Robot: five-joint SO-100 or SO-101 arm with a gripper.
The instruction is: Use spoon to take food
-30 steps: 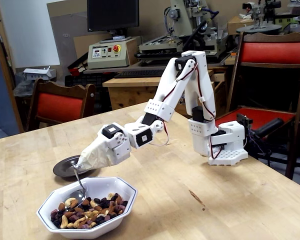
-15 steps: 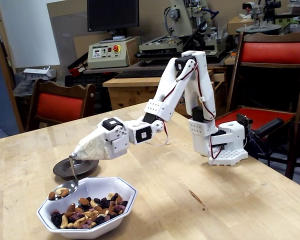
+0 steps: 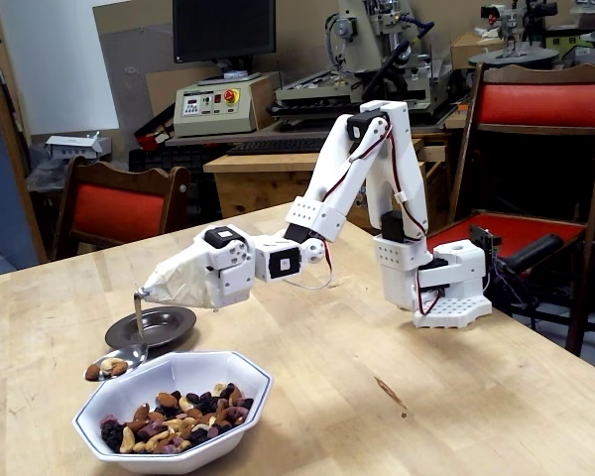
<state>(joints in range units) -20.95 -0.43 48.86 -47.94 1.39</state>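
The gripper (image 3: pixel 151 290) is wrapped in beige cloth, so its fingers are hidden; the spoon's thin handle comes out of the cloth tip and hangs down. The silver spoon (image 3: pixel 137 332) carries a few nuts of food (image 3: pixel 104 369) in its bowl, which hovers just left of the white bowl's rim, in front of the dark plate. The white octagonal bowl (image 3: pixel 246 383) at the table's front holds the rest of the food (image 3: pixel 174 416): cashews, almonds and dark raisin-like pieces.
A small dark metal plate (image 3: pixel 169 322) lies behind the white bowl, under the gripper. The arm's white base (image 3: pixel 451 293) stands at the right of the wooden table (image 3: pixel 377 416). Red chairs and benches with machines fill the background.
The spoon went from dipping into the bowl's food to lifted out with nuts in it. The gripper rose.
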